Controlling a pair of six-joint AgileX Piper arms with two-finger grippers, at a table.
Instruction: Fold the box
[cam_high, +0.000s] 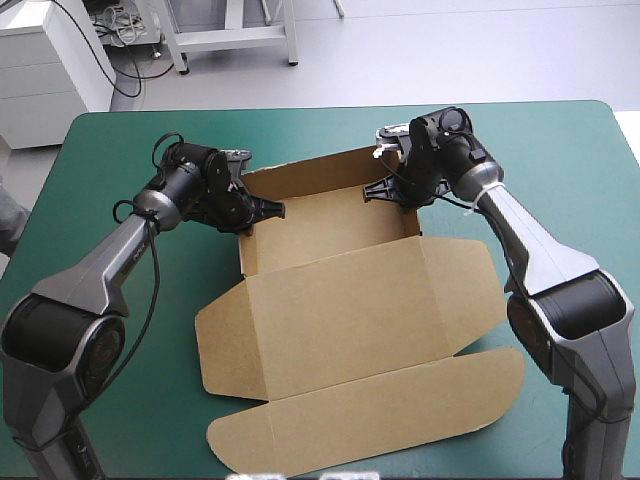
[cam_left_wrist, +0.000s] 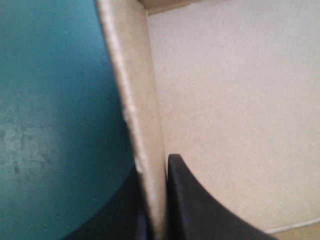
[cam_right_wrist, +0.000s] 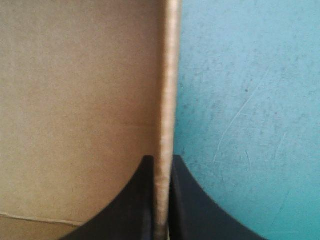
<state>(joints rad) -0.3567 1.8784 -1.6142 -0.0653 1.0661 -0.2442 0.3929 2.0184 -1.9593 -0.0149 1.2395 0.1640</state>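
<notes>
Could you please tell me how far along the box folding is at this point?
Done: the box has its far half standing as an open tray, walls raised. In hand: the left gripper is shut on the left wall and the right gripper on the right wall. Left: the lid and its front flap lie flat on the teal-green cover, not yet folded.

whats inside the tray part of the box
Inside its tray the box shows only bare brown floor; nothing lies in it. The left claw and right claw each pinch a side wall, one finger inside. The floor just under those fingers is covered.
</notes>
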